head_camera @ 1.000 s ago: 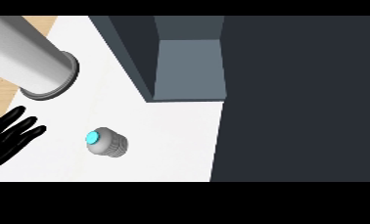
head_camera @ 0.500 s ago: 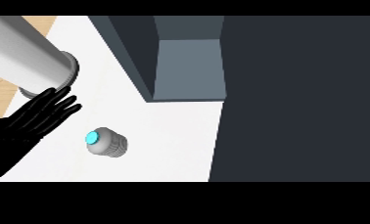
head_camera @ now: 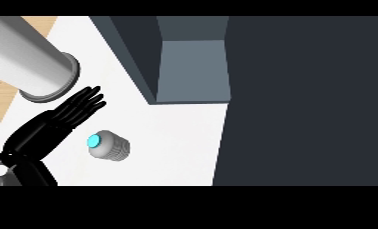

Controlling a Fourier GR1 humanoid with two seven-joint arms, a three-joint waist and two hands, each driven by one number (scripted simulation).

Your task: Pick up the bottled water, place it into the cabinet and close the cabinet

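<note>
The bottled water stands on the white counter, seen from above as a grey round body with a cyan cap. My left hand comes in from the lower left, fingers straight and open, lying just left of and above the bottle; I cannot tell whether it touches it. The fingertips point up and right toward the cabinet, whose grey inside shows open at the top middle. My right hand shows nowhere.
A thick grey cylinder, like a forearm, slants in from the upper left and ends near the fingertips. A large dark panel fills the right side beside the cabinet. A wooden strip shows at the counter's upper-left edge.
My left hand has moved up and to the right from the left edge, its fingers stretching out past the bottle toward the cabinet. The bottle has not moved.
</note>
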